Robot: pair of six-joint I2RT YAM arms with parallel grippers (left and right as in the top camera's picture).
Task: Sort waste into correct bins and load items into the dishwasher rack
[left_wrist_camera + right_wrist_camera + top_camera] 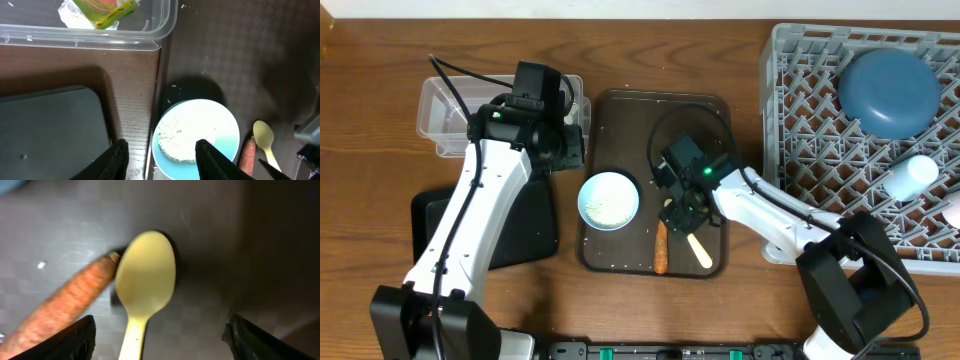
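The light blue bowl (609, 200) holds rice grains (180, 137) and sits on the brown serving tray (620, 110). The orange carrot (661, 250) and pale yellow spoon (698, 248) lie beside it on the tray. My left gripper (162, 160) is open above the bowl's left edge. My right gripper (155, 340) is open just above the spoon (142, 285), with the carrot (60, 310) by its left finger. The yellow-green wrapper (102, 10) and white tissue (72, 17) lie in the clear tub (445, 110). The dark blue plate (888, 88) is in the grey rack (800, 120).
The shallow black tray (520, 235) lies under my left arm, in front of the clear tub. A pale cup (912, 175) sits in the rack near its right side. A few loose rice grains (175, 86) lie on the serving tray near the bowl.
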